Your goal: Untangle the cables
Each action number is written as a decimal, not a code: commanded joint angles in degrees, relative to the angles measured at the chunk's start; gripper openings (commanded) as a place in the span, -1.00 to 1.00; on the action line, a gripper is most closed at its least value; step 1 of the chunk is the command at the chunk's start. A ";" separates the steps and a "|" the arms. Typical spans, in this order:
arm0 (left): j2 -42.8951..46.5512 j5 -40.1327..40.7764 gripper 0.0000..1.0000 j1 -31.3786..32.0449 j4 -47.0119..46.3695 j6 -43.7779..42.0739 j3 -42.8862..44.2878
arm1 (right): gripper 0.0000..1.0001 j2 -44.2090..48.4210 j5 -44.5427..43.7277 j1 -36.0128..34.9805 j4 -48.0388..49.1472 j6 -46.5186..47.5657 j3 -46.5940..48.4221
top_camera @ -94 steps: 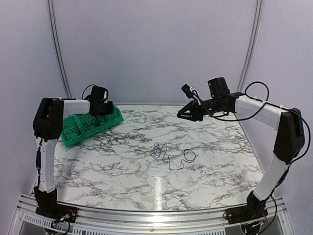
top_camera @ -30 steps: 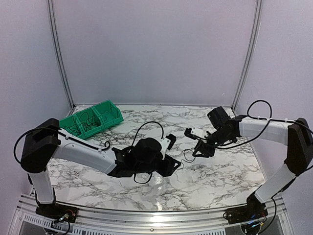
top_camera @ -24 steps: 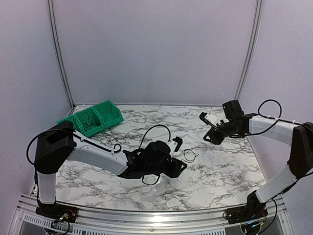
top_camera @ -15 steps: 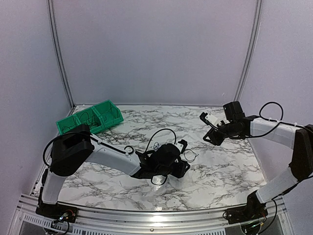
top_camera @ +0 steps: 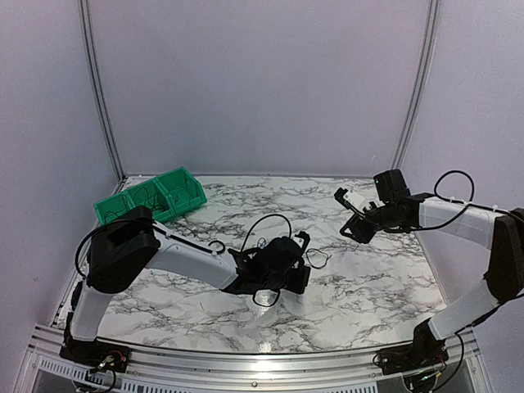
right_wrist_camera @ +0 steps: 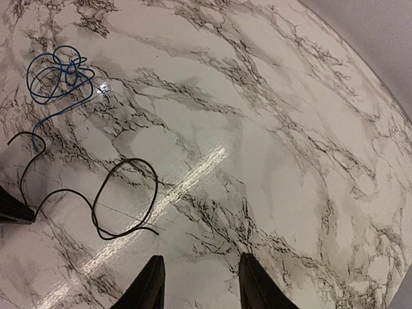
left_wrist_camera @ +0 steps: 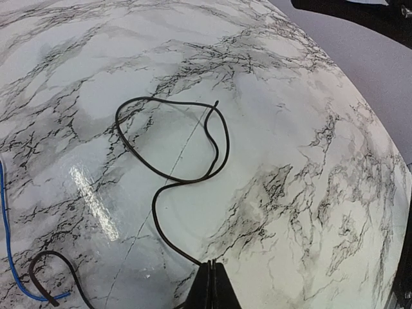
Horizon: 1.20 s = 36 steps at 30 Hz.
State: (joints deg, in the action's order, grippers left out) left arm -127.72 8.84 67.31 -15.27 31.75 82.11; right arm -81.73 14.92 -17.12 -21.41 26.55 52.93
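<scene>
A thin black cable (left_wrist_camera: 155, 212) lies on the marble table (left_wrist_camera: 309, 129) in a loose loop, and its middle runs straight into my left gripper (left_wrist_camera: 213, 267), which is shut on it at table level. Part of a blue cable (left_wrist_camera: 8, 254) shows at the left edge of the left wrist view. In the right wrist view the blue cable (right_wrist_camera: 56, 74) is a small coiled bundle at the upper left, with the black cable's loop (right_wrist_camera: 156, 183) below it. My right gripper (right_wrist_camera: 201, 257) hangs open above bare table, right of the loop, holding nothing. From above, the left gripper (top_camera: 300, 274) is at mid-table and the right gripper (top_camera: 354, 229) at the right.
A green divided bin (top_camera: 151, 201) with thin wires in it stands at the back left corner. The left arm's own thick black cable (top_camera: 264, 223) arches over its wrist. The left fingertip (right_wrist_camera: 13, 209) pokes into the right wrist view at the left edge.
My left arm swung from the green bin to mid-table, lowered, and shut on the black cable's middle. My right arm dipped to the cable, then pulled back to the right, still open.
</scene>
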 commanded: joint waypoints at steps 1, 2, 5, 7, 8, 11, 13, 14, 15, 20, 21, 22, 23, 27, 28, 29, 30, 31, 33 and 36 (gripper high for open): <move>2.83 -0.69 -1.00 -0.25 1.03 2.89 -0.84 | -0.20 1.57 0.29 -0.21 1.02 -0.42 0.03; 3.17 -0.22 -0.98 -0.17 1.05 3.96 -1.34 | -0.20 1.64 0.33 -0.19 1.01 -0.37 -0.07; 4.03 1.56 -0.39 -0.01 1.12 6.89 -2.58 | -0.20 1.73 0.51 -0.14 1.03 -0.35 -0.10; 4.56 3.17 -0.17 0.26 1.08 8.03 -3.22 | -0.20 1.52 0.63 -0.18 0.98 -0.27 -0.04; 4.47 3.15 -0.11 0.35 1.09 8.43 -3.26 | -0.20 1.35 0.71 -0.19 0.95 -0.19 0.02; 3.05 1.83 -0.03 0.30 1.18 8.72 -2.01 | -0.20 0.87 0.98 -0.19 0.69 -0.09 0.23; 1.59 1.39 -0.02 0.28 1.56 8.98 -0.44 | -0.20 0.60 1.01 -0.19 0.67 -0.10 0.25; 0.67 1.40 -0.02 0.28 2.31 9.30 0.55 | -0.20 0.53 0.99 -0.19 0.59 -0.10 0.25; -0.26 1.73 -0.03 0.28 3.56 9.50 1.76 | -0.20 0.52 0.99 -0.16 0.56 -0.03 0.25; -5.40 2.71 -0.11 0.28 7.60 8.89 7.13 | -0.20 0.65 0.82 -0.19 0.58 0.15 0.16; -6.06 2.69 -0.17 0.22 7.68 8.54 7.96 | -0.20 0.57 0.74 -0.19 0.60 0.17 0.18; -6.79 2.54 -0.23 0.20 8.22 8.32 8.89 | -0.20 0.53 0.68 -0.19 0.58 0.17 0.16; -7.37 2.48 -0.32 0.04 9.08 8.32 10.03 | -0.20 0.45 0.64 -0.15 0.60 0.17 0.21; -6.99 3.44 -0.73 -0.32 11.03 8.45 11.55 | -0.20 0.45 0.75 -0.13 0.44 0.26 0.29; -6.30 4.31 -0.83 -0.38 11.10 7.93 11.20 | -0.20 0.50 0.66 -0.17 0.48 0.32 0.25; -5.18 5.25 -0.94 -0.46 11.09 7.37 10.40 | -0.20 0.56 0.64 -0.19 0.49 0.39 0.25; -3.86 6.27 -0.99 -0.57 11.11 6.60 9.65 | -0.20 0.67 0.56 -0.19 0.49 0.39 0.25; -2.35 7.08 -1.00 -0.74 11.06 5.82 8.66 | -0.20 0.76 0.48 -0.17 0.49 0.47 0.25; 1.10 8.07 -1.00 -1.21 10.50 3.47 6.39 | -0.20 0.96 0.46 -0.19 0.53 0.57 0.16; 7.52 8.37 -1.00 -2.52 10.39 0.21 2.91 | -0.20 1.20 0.46 -0.15 0.49 0.73 0.24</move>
State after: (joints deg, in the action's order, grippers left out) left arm -129.82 14.33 66.65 -5.82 36.99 87.83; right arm -81.62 15.44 -17.12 -21.43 26.83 52.86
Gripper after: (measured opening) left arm 0.015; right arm 0.400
